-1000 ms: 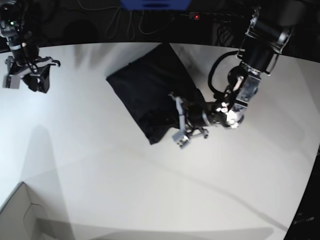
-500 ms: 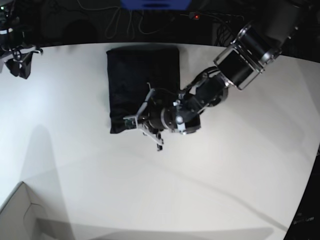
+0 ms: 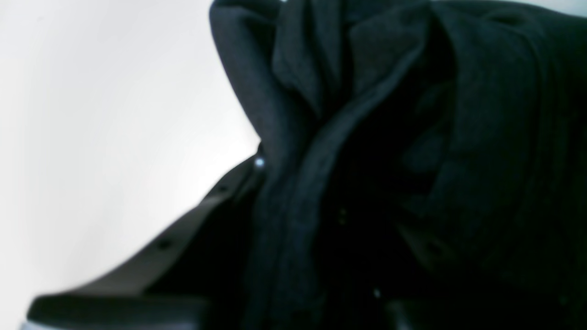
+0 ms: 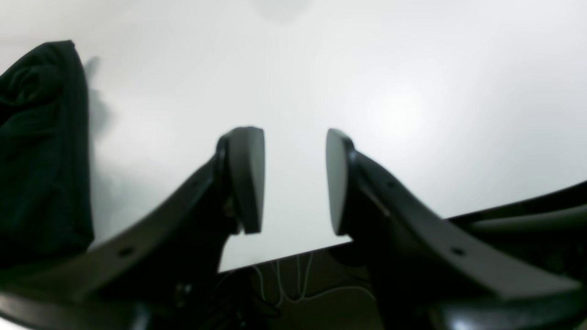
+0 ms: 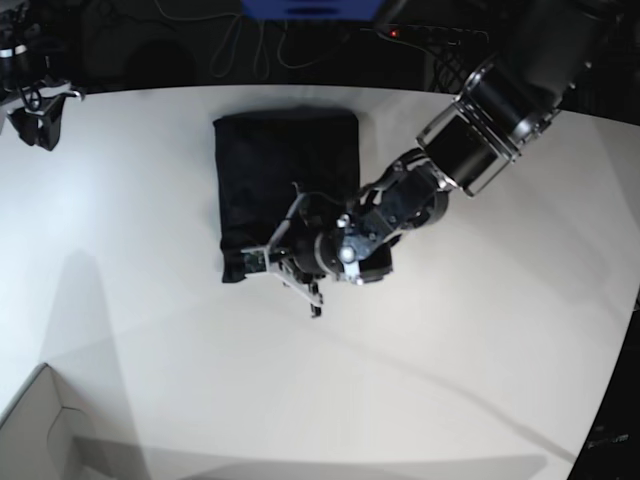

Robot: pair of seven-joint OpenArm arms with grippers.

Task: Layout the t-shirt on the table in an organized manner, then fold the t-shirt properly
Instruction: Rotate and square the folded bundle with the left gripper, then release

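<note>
The black t-shirt (image 5: 285, 170) lies as a folded rectangle at the back middle of the white table (image 5: 450, 380). My left gripper (image 5: 285, 268) reaches in from the right and sits at the shirt's near edge. In the left wrist view bunched t-shirt fabric (image 3: 390, 137) fills the space between the jaws, one dark finger (image 3: 160, 247) shows at the lower left, and the other finger is hidden by cloth. My right gripper (image 5: 40, 115) hangs over the table's far left corner, well away from the shirt. The right gripper (image 4: 295, 181) is open and empty, with the t-shirt (image 4: 41, 151) far off to its side.
A white box (image 5: 40, 430) sits at the near left corner. Beyond the table's back edge are dark floor, cables (image 4: 284, 284) and a blue object (image 5: 310, 8). The left arm's thick forearm (image 5: 480, 125) crosses the table's back right.
One second ago the shirt lay skewed; it now lies squared to the table's back edge. The left gripper swung from the shirt's right side to its near edge. The right gripper drew back to the corner.
</note>
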